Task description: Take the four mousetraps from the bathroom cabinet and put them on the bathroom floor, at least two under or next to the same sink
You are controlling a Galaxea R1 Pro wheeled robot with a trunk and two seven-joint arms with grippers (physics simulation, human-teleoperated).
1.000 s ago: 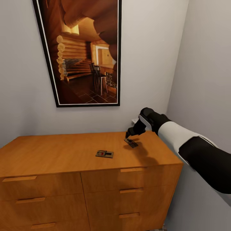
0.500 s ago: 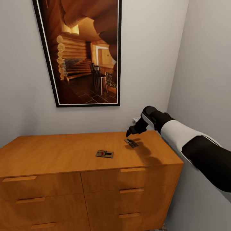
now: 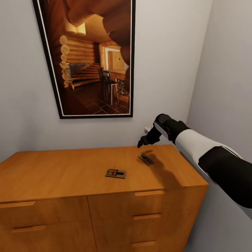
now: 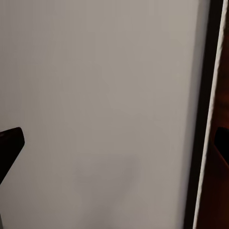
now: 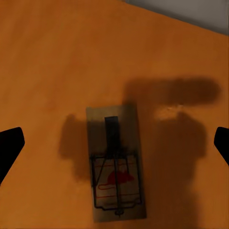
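Two mousetraps lie flat on the orange-brown cabinet (image 3: pixel 70 171): one near the middle of its top (image 3: pixel 115 173), the other further right (image 3: pixel 145 160). My right gripper (image 3: pixel 141 143) hovers just above and behind the right-hand mousetrap (image 5: pixel 116 168). In the right wrist view that gripper (image 5: pixel 114 143) is open, its dark fingertips (image 5: pixel 9 145) wide apart on either side of the trap and clear of it. The trap shows a wire bar and a red mouse print. My left gripper (image 4: pixel 114 143) is open too, facing a bare grey wall.
A dark-framed log-cabin picture (image 3: pixel 94 59) hangs on the wall above the cabinet. A grey side wall (image 3: pixel 227 87) closes in at the right, close to my right arm. Drawer fronts with slim handles (image 3: pixel 145 193) face me below the top.
The head view has shifted a little, so the whole picture moved. My right gripper has lifted slightly away from the right-hand mousetrap, which stays on the cabinet top.
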